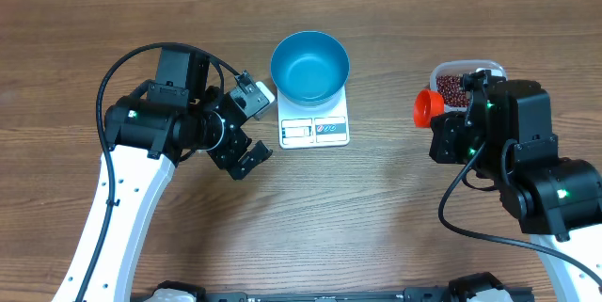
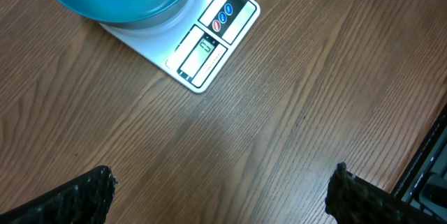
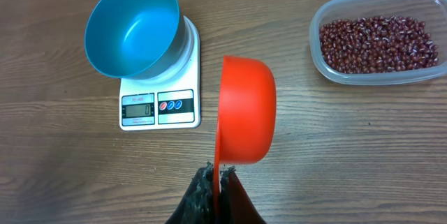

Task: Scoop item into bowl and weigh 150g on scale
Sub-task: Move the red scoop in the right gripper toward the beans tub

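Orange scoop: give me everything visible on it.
The orange scoop is a glossy, plastic-looking round cup, turned on edge with its rim facing the scale, inside hidden. The right gripper, shut on its handle, holds it above the table between scale and bean tub; nothing else touches it.

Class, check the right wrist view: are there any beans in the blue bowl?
No, the blue bowl is bare inside; the beans lie in the clear tub.

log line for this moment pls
right claw: shut on orange scoop | beans: in clear tub | bowl: empty, on scale | left claw: open, empty
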